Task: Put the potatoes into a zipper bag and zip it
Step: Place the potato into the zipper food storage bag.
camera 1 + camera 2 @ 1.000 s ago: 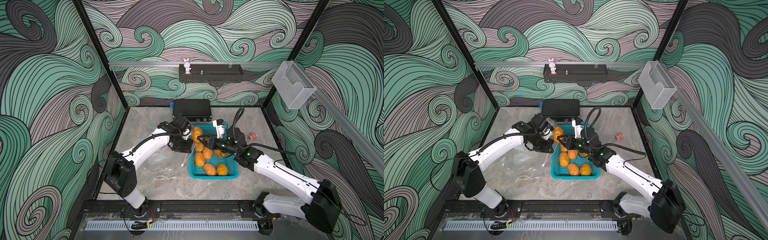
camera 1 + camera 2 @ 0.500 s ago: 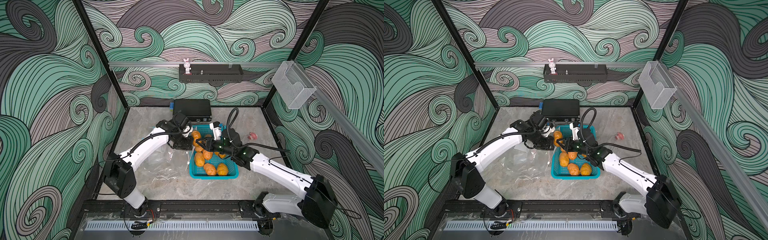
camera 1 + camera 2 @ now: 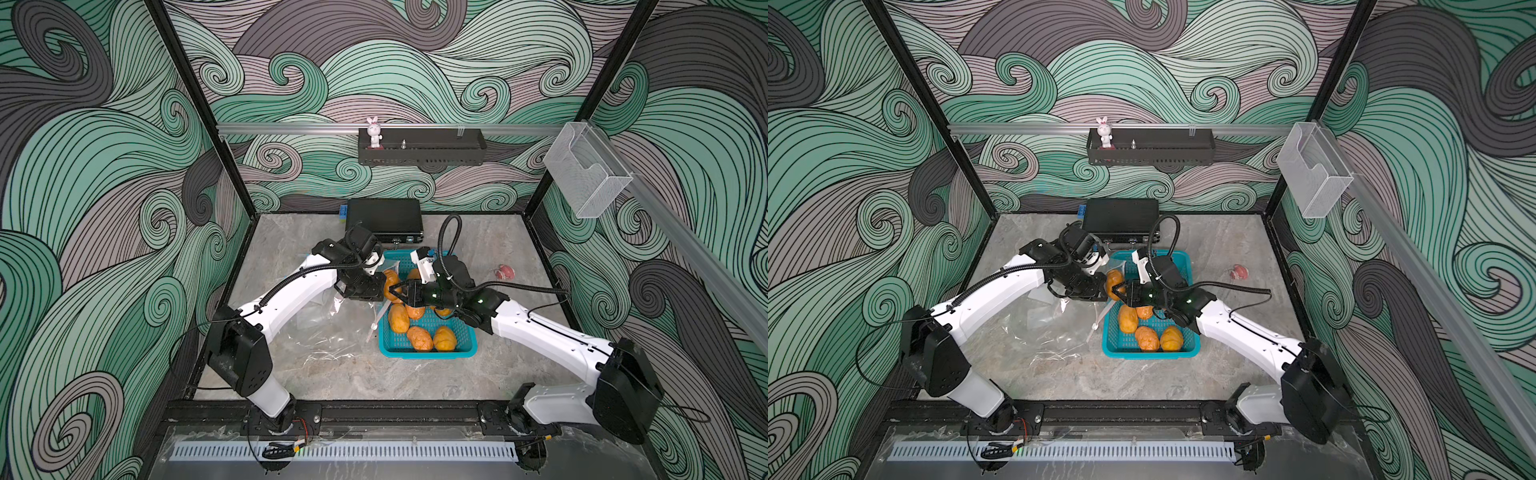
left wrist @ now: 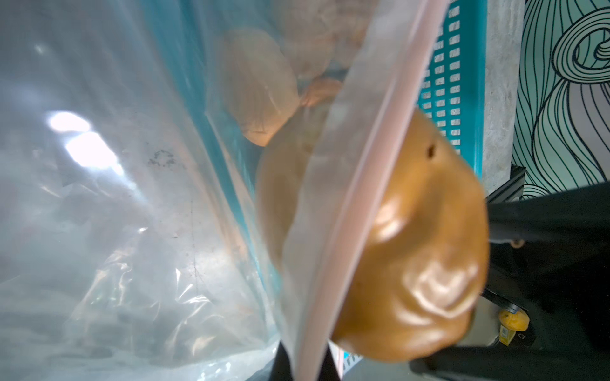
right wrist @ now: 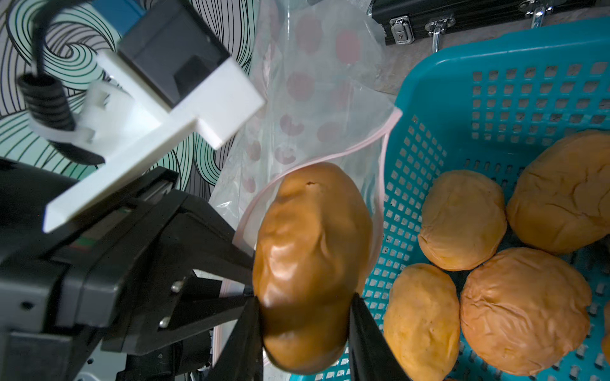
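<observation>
Right arm has lowered slightly near frame centre in both top views, bringing brown potato [image 5: 313,247] to bag mouth. Right gripper [image 5: 303,308] grasps potato's lower end. Potato sits against pink zip strip [image 5: 330,158] of zipper bag [image 5: 313,99], not clearly inside. Left gripper [image 4: 305,366] pinched shut on bag rim, holding mouth up beside teal basket [image 3: 428,353]. Other potatoes [image 3: 419,338] lie in basket. Best: push potato well past strip before release; keep rim taut. Both arms reach forward, wrists meeting mid-frame.
</observation>
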Tool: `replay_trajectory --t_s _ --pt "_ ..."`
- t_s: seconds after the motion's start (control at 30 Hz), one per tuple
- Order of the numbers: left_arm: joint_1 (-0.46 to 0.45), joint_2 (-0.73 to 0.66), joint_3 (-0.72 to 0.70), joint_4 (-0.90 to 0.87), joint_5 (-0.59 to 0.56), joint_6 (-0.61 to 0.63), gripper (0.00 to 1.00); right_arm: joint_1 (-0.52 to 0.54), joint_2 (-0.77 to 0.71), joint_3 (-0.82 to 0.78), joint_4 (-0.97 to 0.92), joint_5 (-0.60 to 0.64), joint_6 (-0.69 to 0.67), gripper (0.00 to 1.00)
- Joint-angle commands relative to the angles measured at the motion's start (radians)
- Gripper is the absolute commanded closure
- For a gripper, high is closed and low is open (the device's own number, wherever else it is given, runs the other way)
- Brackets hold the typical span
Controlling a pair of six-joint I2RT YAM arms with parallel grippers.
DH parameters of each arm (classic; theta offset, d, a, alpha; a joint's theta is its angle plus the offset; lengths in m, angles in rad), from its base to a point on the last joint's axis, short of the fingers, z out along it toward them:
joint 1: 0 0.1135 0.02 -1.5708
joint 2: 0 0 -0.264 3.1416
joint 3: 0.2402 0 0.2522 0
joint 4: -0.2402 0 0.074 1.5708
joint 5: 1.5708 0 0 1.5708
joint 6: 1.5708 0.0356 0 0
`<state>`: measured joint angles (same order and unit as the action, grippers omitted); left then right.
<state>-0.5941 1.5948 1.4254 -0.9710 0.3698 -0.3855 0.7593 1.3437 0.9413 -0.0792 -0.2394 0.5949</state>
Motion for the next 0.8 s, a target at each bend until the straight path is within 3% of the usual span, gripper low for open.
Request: replay_trajectory --t_s 0.0,0.3,0.57,0.77 --pt "-0.007 -0.018 0.062 0.001 0.036 0.016 1.0 0.018 0.016 0.067 -0.065 0.003 -0.09 0.68" --pt "-0.021 -0.013 0.107 -0.025 0.055 0.055 1.0 0.02 0.085 0.192 -0.183 0.098 -0.122 0.65" --pt "-0.026 0.002 0.116 -0.041 0.033 0.072 1.0 0.025 0.11 0.266 -0.22 0.104 -0.121 0.58" --pt "-0.026 -0.002 0.118 -0.049 0.013 0.081 1.0 0.024 0.096 0.264 -0.226 0.088 -0.149 0.43"
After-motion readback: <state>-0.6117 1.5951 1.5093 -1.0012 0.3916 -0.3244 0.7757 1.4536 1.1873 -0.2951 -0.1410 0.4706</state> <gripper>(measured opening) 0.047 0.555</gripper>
